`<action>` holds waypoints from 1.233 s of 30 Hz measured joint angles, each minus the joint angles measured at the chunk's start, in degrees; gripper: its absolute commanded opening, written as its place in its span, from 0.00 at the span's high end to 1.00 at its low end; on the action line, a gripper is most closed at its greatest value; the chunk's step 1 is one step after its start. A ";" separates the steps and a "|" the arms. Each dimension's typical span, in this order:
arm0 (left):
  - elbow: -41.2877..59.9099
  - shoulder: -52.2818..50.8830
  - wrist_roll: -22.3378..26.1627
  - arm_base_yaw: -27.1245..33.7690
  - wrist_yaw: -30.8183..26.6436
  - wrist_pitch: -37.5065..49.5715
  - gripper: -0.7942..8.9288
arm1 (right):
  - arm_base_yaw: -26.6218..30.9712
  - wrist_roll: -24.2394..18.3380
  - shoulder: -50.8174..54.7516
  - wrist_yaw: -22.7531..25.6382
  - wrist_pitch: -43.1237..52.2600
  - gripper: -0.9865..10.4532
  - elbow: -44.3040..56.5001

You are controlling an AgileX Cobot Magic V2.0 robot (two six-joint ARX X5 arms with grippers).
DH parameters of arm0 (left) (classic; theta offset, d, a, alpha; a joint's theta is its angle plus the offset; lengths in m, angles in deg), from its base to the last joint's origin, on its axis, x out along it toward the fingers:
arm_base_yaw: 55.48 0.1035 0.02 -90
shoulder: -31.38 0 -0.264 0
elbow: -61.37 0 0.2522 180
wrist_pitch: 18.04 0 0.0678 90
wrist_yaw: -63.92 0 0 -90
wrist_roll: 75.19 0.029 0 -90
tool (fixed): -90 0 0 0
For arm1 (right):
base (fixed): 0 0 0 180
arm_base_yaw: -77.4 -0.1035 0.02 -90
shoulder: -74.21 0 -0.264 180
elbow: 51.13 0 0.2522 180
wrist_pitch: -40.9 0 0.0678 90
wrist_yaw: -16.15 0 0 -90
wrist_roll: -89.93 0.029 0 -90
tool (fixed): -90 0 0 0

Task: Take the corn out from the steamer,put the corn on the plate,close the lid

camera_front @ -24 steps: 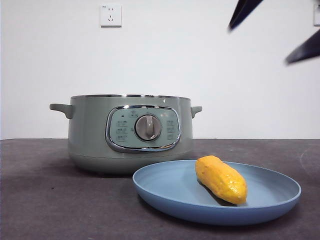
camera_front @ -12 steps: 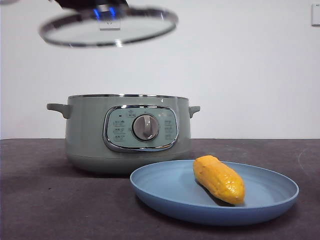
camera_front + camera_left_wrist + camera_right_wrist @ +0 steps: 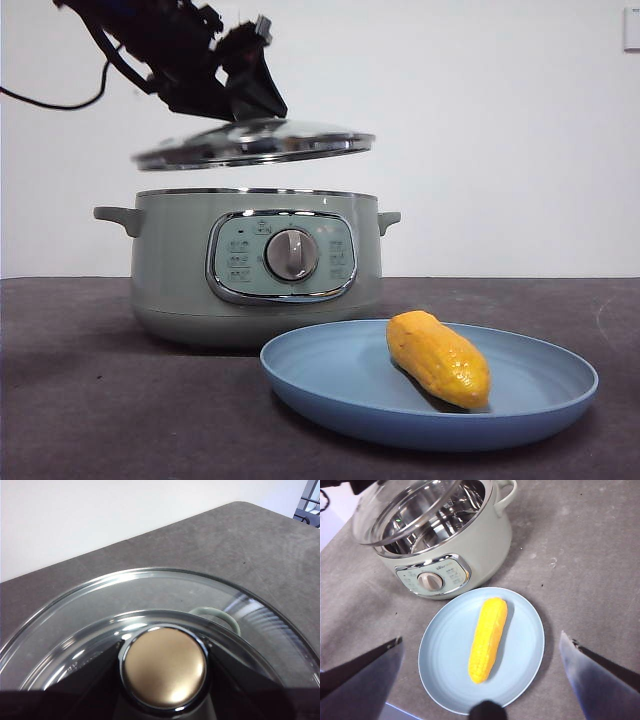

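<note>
Since half a second ago the lid point(image 3: 253, 143) has dropped from high above to just over the steamer point(image 3: 255, 265), tilted, its rim not yet on the pot's rim. The left claw point(image 3: 165, 700) grips the lid by its knob point(image 3: 164, 667) — jaws clenched on either side in the left wrist view. The right claw point(image 3: 485, 680) hangs high above the worktop point(image 3: 590, 570) with jaws spread wide, holding nothing. The corn point(image 3: 488, 638) lies on the blue plate point(image 3: 525, 655), which sits just in front of the steamer — the pot's steel inside shows beneath the glass.
</note>
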 measured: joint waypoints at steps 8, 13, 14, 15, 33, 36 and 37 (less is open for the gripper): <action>0.00 3.50 0.02 0.00 -0.28 2.51 0.93 | 0.00 0.00 0.00 0.00 -0.02 0.42 0.00; 0.00 3.91 0.02 0.00 -0.31 2.49 0.93 | 0.00 0.00 0.00 0.00 -0.04 0.42 0.00; 0.00 3.91 0.00 0.00 -0.35 2.51 0.93 | 0.00 0.00 0.00 0.00 -0.04 0.42 0.00; 0.00 3.91 0.02 0.00 -0.37 2.49 0.93 | 0.00 0.00 0.00 0.00 -0.04 0.42 0.00; -0.59 6.14 1.44 -0.07 -0.46 0.48 0.93 | 0.00 0.00 0.00 0.00 -0.07 0.42 0.00; -0.87 6.14 1.49 -0.07 -0.48 -0.20 0.93 | 0.00 0.00 0.00 0.00 -0.09 0.42 0.00; -0.92 6.14 1.49 -0.07 -0.46 -0.46 0.92 | 0.00 0.00 0.00 0.00 -0.09 0.42 0.00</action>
